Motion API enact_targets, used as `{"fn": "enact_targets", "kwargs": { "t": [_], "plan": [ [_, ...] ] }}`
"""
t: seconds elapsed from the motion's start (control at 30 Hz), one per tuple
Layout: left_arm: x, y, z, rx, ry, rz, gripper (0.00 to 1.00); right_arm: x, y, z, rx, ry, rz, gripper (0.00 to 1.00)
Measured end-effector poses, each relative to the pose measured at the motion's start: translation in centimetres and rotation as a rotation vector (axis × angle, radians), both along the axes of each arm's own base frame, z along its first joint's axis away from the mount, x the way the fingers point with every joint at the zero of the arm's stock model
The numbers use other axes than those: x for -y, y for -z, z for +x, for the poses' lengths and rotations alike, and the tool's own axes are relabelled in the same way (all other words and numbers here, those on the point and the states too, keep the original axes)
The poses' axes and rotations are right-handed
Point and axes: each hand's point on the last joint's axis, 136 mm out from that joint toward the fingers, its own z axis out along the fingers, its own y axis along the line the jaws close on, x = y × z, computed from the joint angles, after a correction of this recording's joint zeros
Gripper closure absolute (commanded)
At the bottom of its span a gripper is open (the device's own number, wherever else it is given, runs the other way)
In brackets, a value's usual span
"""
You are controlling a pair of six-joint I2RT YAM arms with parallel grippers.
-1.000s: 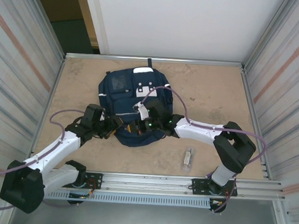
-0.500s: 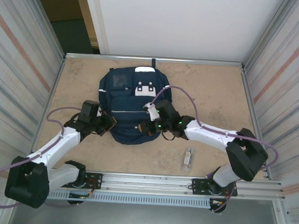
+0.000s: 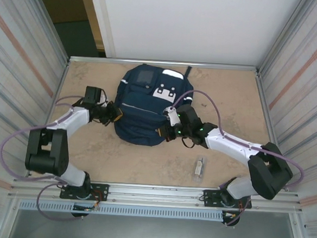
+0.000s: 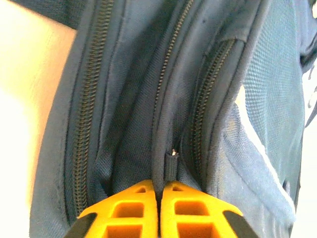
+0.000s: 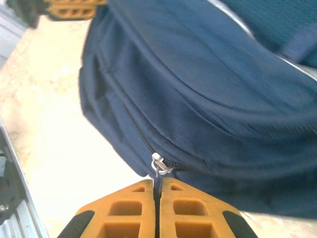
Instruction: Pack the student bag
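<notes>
Left gripper (image 4: 159, 186): closed on a zipper tab (image 4: 171, 163), bag's left flank.
Right gripper (image 5: 157, 182): clamped on the zipper pull (image 5: 157, 166), near edge.
Bag: student bag (image 3: 145, 110) lay on the table (image 3: 230, 102) between them, top end far.

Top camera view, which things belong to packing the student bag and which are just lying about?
Belong to the job: student bag; left gripper, shut on a zipper tab; right gripper, shut on a zipper pull.
Lying about: small pale object on the table, apart from the bag, too small to identify.
</notes>
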Motion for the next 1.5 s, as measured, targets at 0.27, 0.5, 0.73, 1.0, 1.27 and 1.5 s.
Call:
{"fn": "enact_targets", "kwargs": {
  "t": [0.27,0.5,0.73,1.0,1.27,1.5],
  "plan": [
    [-2.9,-3.7,1.4,0.124,-0.072,0.055,0.4,-7.9,-0.6,-0.4,-0.005,-0.092,0.054,1.0],
    [0.0,-5.2,-6.5,0.187,-0.056,-0.02,0.4,-11.7,-0.9,-1.8,-0.015,-0.153,0.094,1.0],
    [1.9,-2.5,-8.2,0.086,-0.052,-0.009,0.51,-13.2,-0.3,-3.7,-0.034,-0.193,0.096,1.0],
    [1.2,-0.7,-8.3,0.042,-0.105,0.041,1.0,-12.2,1.2,-4.0,-0.049,-0.169,0.073,1.0],
    [0.1,-1.4,-8.5,0.063,-0.081,0.068,1.0,-5.4,1.4,-4.0,0.036,-0.134,-0.035,1.0],
    [0.5,-1.4,-8.8,0.055,-0.021,0.032,1.0,3.5,2.9,0.9,0.054,0.07,-0.105,1.0]
  ]
}}
